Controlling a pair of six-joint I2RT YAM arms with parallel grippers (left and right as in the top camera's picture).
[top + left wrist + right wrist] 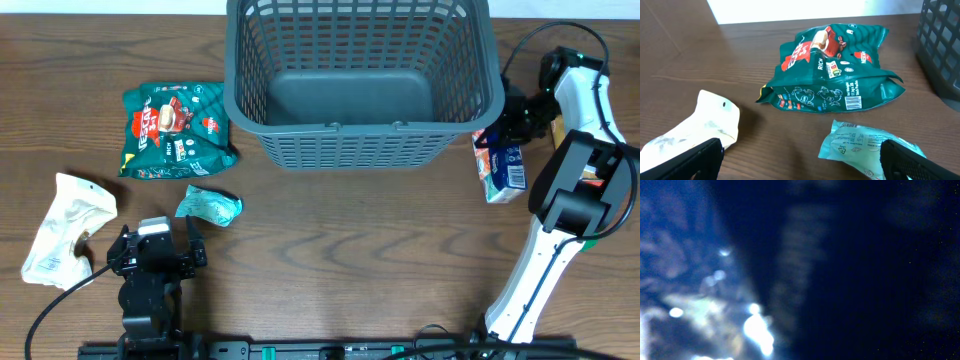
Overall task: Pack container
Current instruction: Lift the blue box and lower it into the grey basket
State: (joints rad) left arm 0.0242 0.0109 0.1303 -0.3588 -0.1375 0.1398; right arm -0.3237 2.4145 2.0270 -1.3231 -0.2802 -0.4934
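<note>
Right end effector (512,122), grip not discernible, at blue-and-white packet (500,165): lift may snag container (360,127) rim; left end effector (158,245) wide

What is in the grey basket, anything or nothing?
Empty: the basket shows a bare bottom overhead; green bag, teal packet and white packet lie outside it.

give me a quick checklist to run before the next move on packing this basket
1. Container empty, opening unobstructed: ok.
2. Left end effector open, nothing between its fingers: ok.
3. Small teal packet lies just ahead of the left end effector: ok.
4. Right end effector holding the blue carton: cannot tell; the right wrist view is dark and blurred.
5. Green snack bag and white packet packed: not ok, both lie on the table.
</note>
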